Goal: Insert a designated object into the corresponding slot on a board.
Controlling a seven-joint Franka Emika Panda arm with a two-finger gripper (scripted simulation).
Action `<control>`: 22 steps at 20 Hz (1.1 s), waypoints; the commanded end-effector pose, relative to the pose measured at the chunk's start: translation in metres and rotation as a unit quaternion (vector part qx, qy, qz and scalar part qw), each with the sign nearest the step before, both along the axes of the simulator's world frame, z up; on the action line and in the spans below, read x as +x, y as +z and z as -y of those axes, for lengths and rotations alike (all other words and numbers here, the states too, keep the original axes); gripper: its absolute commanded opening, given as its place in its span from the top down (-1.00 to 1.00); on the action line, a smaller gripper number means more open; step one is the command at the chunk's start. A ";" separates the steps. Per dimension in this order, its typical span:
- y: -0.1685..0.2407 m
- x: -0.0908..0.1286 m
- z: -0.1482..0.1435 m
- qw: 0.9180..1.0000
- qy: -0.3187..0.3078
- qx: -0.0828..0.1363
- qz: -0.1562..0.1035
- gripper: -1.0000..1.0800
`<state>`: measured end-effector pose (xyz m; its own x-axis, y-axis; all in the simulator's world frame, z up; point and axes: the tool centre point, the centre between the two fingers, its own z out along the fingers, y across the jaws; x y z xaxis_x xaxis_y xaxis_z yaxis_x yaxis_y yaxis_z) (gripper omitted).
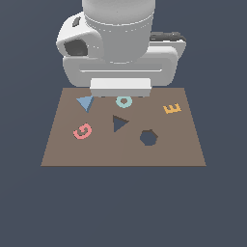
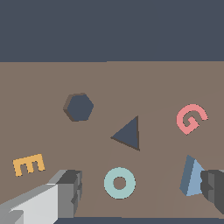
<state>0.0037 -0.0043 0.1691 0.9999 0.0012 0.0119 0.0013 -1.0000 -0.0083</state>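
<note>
The light-blue triangle [image 1: 86,102] [image 2: 191,177] lies flat on the brown board [image 1: 120,154] [image 2: 131,83], near its far edge on the exterior view's left. The dark triangular slot [image 1: 119,123] [image 2: 128,134] is cut near the board's middle and is empty. My gripper [image 2: 140,192] is open wide above the board's far edge. One finger [image 2: 65,192] is beside the teal ring, and the other finger [image 2: 214,188] hovers above the board, overlapping the blue triangle in the wrist view. Nothing is held. In the exterior view the arm's white body hides the fingers.
A teal ring [image 1: 124,101] [image 2: 119,183] lies between my fingers. A pink G [image 1: 82,130] [image 2: 190,118] and an orange E [image 1: 172,108] [image 2: 28,165] rest on the board. A dark hexagon-like hole [image 1: 148,137] [image 2: 79,106] sits beside the slot.
</note>
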 end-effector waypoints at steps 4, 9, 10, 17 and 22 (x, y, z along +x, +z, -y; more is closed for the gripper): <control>-0.002 -0.001 0.002 1.000 0.002 0.000 0.000 -0.92; -0.012 -0.008 0.012 1.000 0.012 0.000 -0.001 -0.92; -0.015 -0.010 0.015 1.000 0.015 -0.001 -0.001 -0.92; -0.047 -0.031 0.049 0.999 0.045 -0.002 -0.002 -0.92; -0.077 -0.047 0.081 0.997 0.074 -0.003 -0.004 -0.92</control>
